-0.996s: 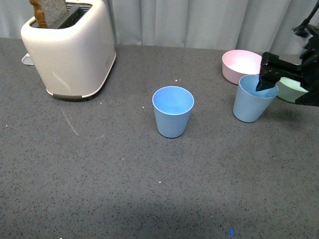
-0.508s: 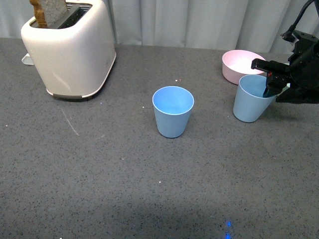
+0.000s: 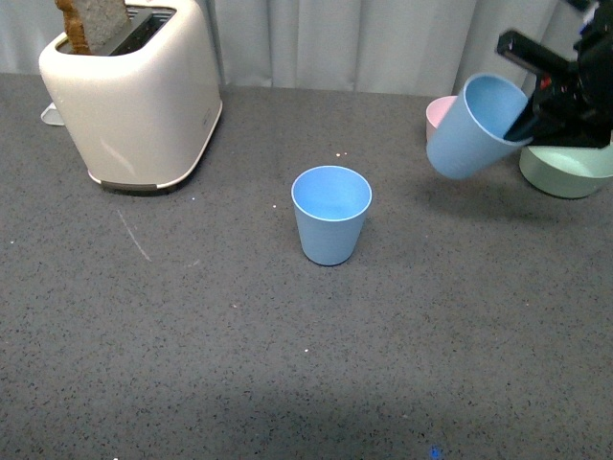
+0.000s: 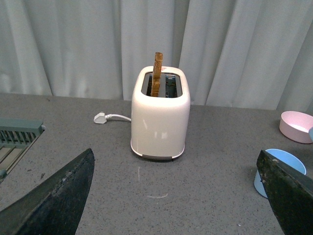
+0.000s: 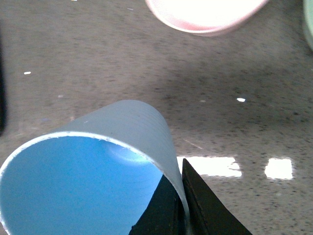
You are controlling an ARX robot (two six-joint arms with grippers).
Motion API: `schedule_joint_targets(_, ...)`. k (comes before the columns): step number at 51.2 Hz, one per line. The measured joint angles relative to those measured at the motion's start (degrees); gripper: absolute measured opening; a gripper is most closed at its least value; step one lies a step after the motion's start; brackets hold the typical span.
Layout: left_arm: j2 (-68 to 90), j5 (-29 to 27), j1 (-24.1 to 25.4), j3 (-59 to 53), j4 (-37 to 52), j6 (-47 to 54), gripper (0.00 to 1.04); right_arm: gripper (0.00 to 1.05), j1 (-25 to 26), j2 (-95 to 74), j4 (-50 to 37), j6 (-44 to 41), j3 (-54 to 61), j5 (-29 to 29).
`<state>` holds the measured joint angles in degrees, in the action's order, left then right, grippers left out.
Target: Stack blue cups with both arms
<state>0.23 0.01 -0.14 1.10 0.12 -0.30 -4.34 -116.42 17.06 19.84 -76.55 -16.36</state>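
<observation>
Transit: pinching tilted blue cup by rim in right end effector at upper right of frame, needing travel lower-left to upright cup at centre of tabletop, with left end effector gaping empty.

Even bright light, soft shadows, sharp

Staged kitchen set in a laboratory-style test bay. A speckled dark grey tabletop is backed by a plain pale curtain. A cream toaster holding toast stands far left, a white plug loose beside it. A pink bowl and a green bowl sit far right.
</observation>
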Motion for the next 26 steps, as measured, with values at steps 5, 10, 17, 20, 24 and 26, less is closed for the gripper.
schedule_joint_targets(5,0.0,0.0,0.0,0.0,0.0,0.0,0.98,0.01,-4.3,3.6,0.3,0.0,0.3,-2.3)
schedule_joint_targets(10,0.0,0.0,0.0,0.0,0.0,0.0,0.98,0.01,-9.6,4.9,0.3,0.3,1.4,-3.1)
schedule_joint_targets(17,0.0,0.0,0.0,0.0,0.0,0.0,0.98,0.01,-12.8,4.8,0.4,0.5,2.0,-2.8)
schedule_joint_targets(20,0.0,0.0,0.0,0.0,0.0,0.0,0.98,0.01,-13.3,4.7,0.5,0.5,2.0,-2.3)
schedule_joint_targets(24,0.0,0.0,0.0,0.0,0.0,0.0,0.98,0.01,-13.5,4.6,0.7,0.5,2.0,-1.4)
schedule_joint_targets(26,0.0,0.0,0.0,0.0,0.0,0.0,0.98,0.01,-13.5,4.5,0.8,0.5,2.0,-1.1)
